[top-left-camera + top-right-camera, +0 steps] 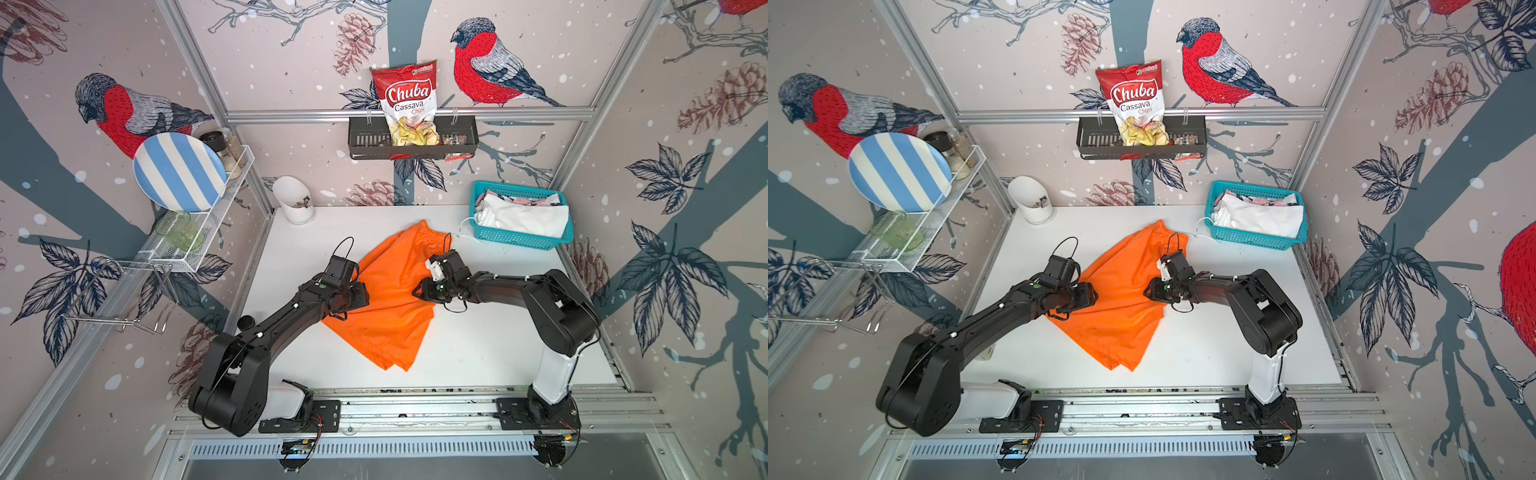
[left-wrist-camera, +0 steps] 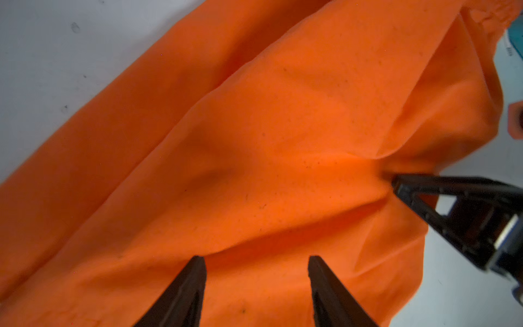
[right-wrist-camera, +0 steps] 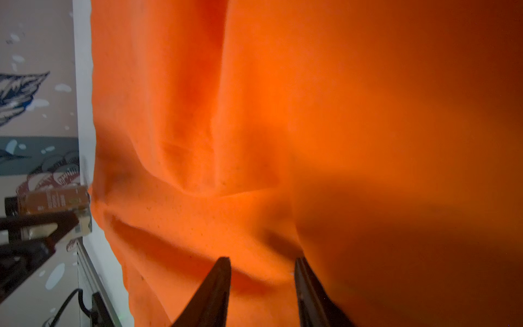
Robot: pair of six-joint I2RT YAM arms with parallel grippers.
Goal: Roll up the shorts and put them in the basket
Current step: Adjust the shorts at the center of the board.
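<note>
- The orange shorts (image 1: 386,299) lie on the white table (image 1: 478,345) at the centre of both top views. The gathered waist points to the upper right and the leg hems to the lower middle. No part of them is rolled yet.
- The white shorts (image 1: 528,218) and the pink printed shorts (image 1: 536,201) sit in the teal basket (image 1: 515,243) at the upper right.
- The left gripper (image 2: 256,259) is at the left edge of the orange cloth, about halfway along. Its jaws are partly apart and hold nothing, with the cloth beneath and beyond the tips.
- The right gripper (image 3: 261,260) is at the opposite edge and its jaws stand somewhat narrower. A ridge of cloth puckers at its tips, but the close, dim view does not show whether it is pinched.
- The step in hand looks like arranging and flattening the orange pair before the roll starts.
- Next, both grippers likely need to take one end, hem or waist, at matching points. They would then turn it over onto itself in step, so the roll stays straight and tight.
</note>
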